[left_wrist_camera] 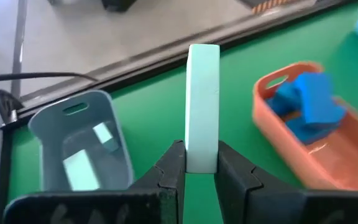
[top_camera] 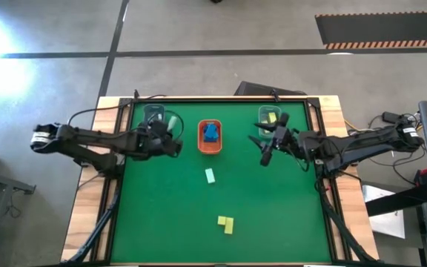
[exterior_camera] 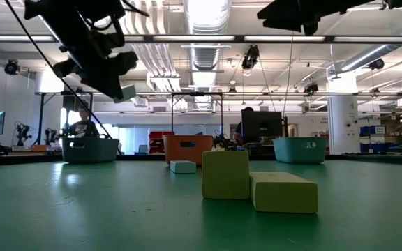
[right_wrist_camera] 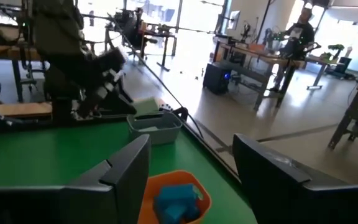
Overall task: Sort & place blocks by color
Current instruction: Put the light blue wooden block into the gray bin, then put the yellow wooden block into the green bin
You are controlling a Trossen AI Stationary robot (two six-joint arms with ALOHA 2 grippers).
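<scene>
Left gripper (left_wrist_camera: 201,171) clamps mint block (left_wrist_camera: 202,106) upright, w/ grey tray (left_wrist_camera: 79,149) just ahead & below. Risk: early release drops block onto rim. Right gripper (right_wrist_camera: 191,168) half open, empty.

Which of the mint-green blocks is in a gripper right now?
The upright mint block pinched by the left gripper beside the grey tray; another lies loose mid-table.

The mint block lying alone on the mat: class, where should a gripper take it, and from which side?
Grip the mint block across its two long faces, coming straight down from above. It lies flat and alone, its narrow width suits the fingers, and nothing crowds its sides.
</scene>
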